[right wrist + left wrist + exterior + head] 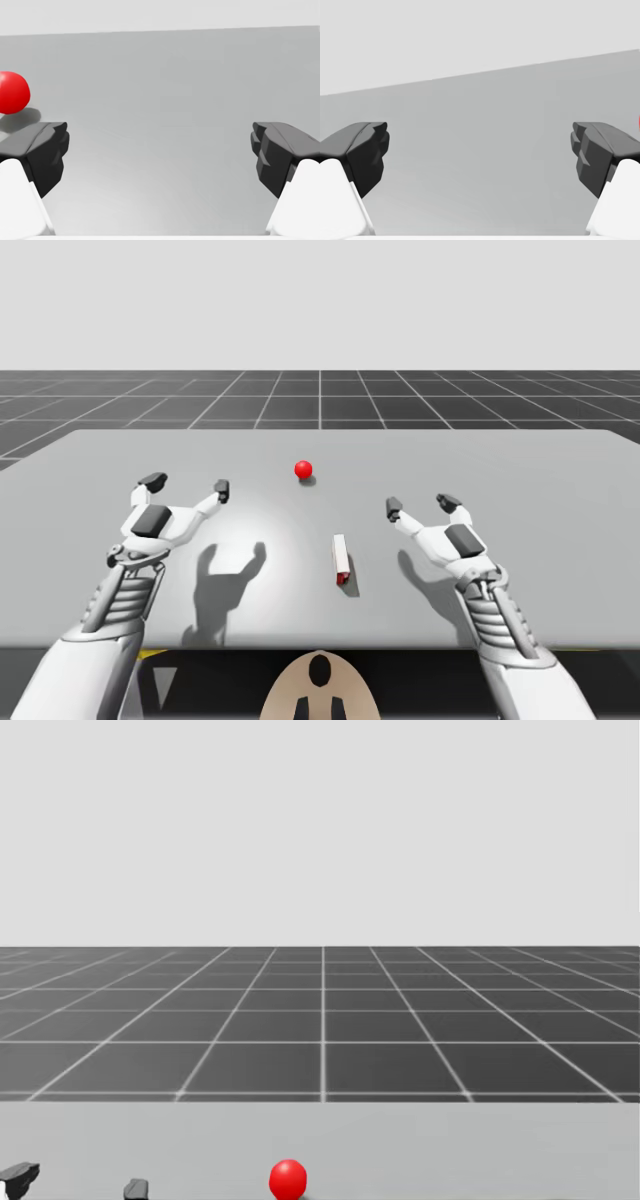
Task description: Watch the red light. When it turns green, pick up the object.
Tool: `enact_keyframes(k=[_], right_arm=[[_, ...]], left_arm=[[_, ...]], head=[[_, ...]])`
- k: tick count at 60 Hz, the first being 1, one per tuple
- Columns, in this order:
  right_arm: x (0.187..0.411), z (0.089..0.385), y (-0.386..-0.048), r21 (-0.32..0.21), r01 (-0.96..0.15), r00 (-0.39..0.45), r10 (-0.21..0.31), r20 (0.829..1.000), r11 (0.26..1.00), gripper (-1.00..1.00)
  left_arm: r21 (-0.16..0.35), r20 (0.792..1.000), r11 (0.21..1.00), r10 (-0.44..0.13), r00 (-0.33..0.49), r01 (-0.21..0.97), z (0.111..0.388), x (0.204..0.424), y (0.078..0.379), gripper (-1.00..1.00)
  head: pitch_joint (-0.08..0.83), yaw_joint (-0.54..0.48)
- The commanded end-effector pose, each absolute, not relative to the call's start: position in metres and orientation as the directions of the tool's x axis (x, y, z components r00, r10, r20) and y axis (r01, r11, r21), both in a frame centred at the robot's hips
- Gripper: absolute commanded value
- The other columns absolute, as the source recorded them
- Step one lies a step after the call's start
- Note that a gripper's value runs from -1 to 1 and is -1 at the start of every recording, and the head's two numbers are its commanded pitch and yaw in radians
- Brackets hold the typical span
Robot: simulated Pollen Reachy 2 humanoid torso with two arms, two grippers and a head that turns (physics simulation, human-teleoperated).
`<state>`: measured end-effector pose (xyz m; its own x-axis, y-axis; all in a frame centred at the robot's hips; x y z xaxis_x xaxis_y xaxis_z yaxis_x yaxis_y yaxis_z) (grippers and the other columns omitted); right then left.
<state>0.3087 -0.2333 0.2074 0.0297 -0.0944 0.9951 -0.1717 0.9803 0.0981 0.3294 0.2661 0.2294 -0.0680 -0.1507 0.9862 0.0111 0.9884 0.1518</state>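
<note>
The box (341,558), slim and white with a red near end, lies flat on the grey table (540,465) in the high view, its length running away from my torso, nearer to my right arm than to my left. It stands free, touched by neither gripper. The light (304,469) is a small sphere, showing red, resting on the table beyond the box's far end and apart from it; the head view has it (288,1179) red likewise. Left gripper (188,485): hovers over the table on the left side, well apart from the box, fingers spread wide, nothing between them. The left wrist view confirms the wide gap (480,150) over bare table; a red sliver beside one finger is possibly the light, too little of it in frame to say. Right gripper (421,505): hovers near the box, off to its far right side, fingers also spread wide and holding nothing. The right wrist view (160,150) shows bare table between the fingers and the red light (12,92) ahead, outside one finger.
</note>
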Motion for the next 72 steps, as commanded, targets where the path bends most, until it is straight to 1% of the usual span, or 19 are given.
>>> enact_keyframes(k=[1,2,3,5,6,9,10,11,16,18,21,30,36,38,39,45,48,51,72], right_arm=[[0.3043,0.203,-0.2255,0.182,-0.163,0.077,-0.171,0.982,0.97,-1.0],[0.3043,0.2031,-0.2255,0.184,-0.166,0.078,-0.173,0.982,0.969,-1.0],[0.3023,0.2049,-0.2246,0.188,-0.156,0.097,-0.174,0.98,0.97,-1.0],[0.3029,0.2046,-0.2247,0.19,-0.159,0.087,-0.178,0.98,0.969,-1.0],[0.3029,0.2062,-0.2251,0.182,-0.154,0.071,-0.173,0.982,0.971,-1.0],[0.3027,0.2085,-0.2252,0.194,-0.172,0.074,-0.184,0.98,0.966,-1.0],[0.3031,0.2086,-0.2256,0.187,-0.179,0.076,-0.176,0.981,0.966,-1.0],[0.3029,0.2091,-0.2261,0.176,-0.166,0.069,-0.167,0.984,0.97,-1.0],[0.3038,0.2079,-0.2261,0.18,-0.156,0.078,-0.17,0.982,0.971,-1.0],[0.3049,0.2064,-0.2258,0.16,-0.137,0.077,-0.151,0.986,0.978,-1.0],[0.3051,0.2061,-0.2257,0.164,-0.137,0.079,-0.154,0.985,0.977,-1.0],[0.3058,0.2055,-0.2261,0.155,-0.126,0.073,-0.146,0.987,0.98,-1.0],[0.3058,0.2055,-0.2263,0.149,-0.127,0.069,-0.141,0.988,0.981,-1.0],[0.3058,0.2055,-0.2262,0.148,-0.126,0.068,-0.141,0.988,0.981,-1.0],[0.3057,0.2055,-0.2263,0.146,-0.127,0.066,-0.138,0.988,0.981,-1.0],[0.3053,0.2058,-0.2262,0.146,-0.131,0.066,-0.139,0.988,0.98,-1.0],[0.3048,0.2065,-0.2261,0.174,-0.143,0.081,-0.164,0.983,0.974,-1.0],[0.3049,0.2067,-0.2261,0.16,-0.139,0.072,-0.151,0.986,0.977,-1.0],[0.3043,0.2075,-0.2253,0.163,-0.146,0.072,-0.154,0.985,0.976,-1.0]], left_arm=[[0.147,0.988,0.989,-0.147,-0.04,-0.002,0.2287,0.3298,0.2705,-1.0],[0.148,0.988,0.989,-0.148,-0.04,-0.002,0.2287,0.3298,0.2705,-1.0],[0.149,0.988,0.989,-0.149,-0.041,-0.004,0.2286,0.3299,0.2705,-1.0],[0.148,0.988,0.989,-0.148,-0.041,-0.004,0.2287,0.33,0.2705,-1.0],[0.146,0.988,0.989,-0.146,-0.04,-0.004,0.2289,0.3299,0.2707,-1.0],[0.144,0.989,0.99,-0.144,-0.037,-0.004,0.2288,0.33,0.271,-1.0],[0.144,0.989,0.99,-0.144,-0.035,-0.003,0.2288,0.33,0.2712,-1.0],[0.143,0.989,0.99,-0.143,-0.033,-0.003,0.2288,0.33,0.2715,-1.0],[0.144,0.989,0.99,-0.144,-0.028,-0.005,0.2288,0.3302,0.2719,-1.0],[0.143,0.989,0.99,-0.143,-0.027,-0.006,0.229,0.3301,0.2719,-1.0],[0.143,0.989,0.99,-0.144,-0.028,-0.007,0.2294,0.3302,0.2721,-1.0],[0.147,0.988,0.989,-0.147,-0.041,-0.015,0.2304,0.3305,0.2723,-1.0],[0.156,0.986,0.988,-0.157,-0.053,-0.019,0.2303,0.3307,0.2733,-1.0],[0.156,0.986,0.988,-0.157,-0.055,-0.019,0.2304,0.3307,0.2732,-1.0],[0.159,0.985,0.987,-0.16,-0.059,-0.021,0.2304,0.3308,0.2736,-1.0],[0.163,0.984,0.986,-0.164,-0.065,-0.025,0.2304,0.3309,0.2741,-1.0],[0.163,0.984,0.986,-0.165,-0.067,-0.028,0.2305,0.3309,0.2744,-1.0],[0.163,0.984,0.986,-0.165,-0.069,-0.029,0.2307,0.3309,0.2745,-1.0],[0.17,0.983,0.985,-0.172,-0.071,-0.027,0.2305,0.3307,0.2733,-1.0]], head=[[0.009,0.01],[0.01,0.01],[0.014,0.01],[0.018,0.0],[0.024,0.0],[0.034,0.0],[0.038,0.0],[0.054,0.0],[0.097,0.0],[0.128,0.0],[0.152,0.0],[0.268,0.03],[0.326,0.04],[0.332,0.04],[0.353,0.04],[0.381,0.05],[0.395,0.05],[0.405,0.06],[0.434,0.07]])
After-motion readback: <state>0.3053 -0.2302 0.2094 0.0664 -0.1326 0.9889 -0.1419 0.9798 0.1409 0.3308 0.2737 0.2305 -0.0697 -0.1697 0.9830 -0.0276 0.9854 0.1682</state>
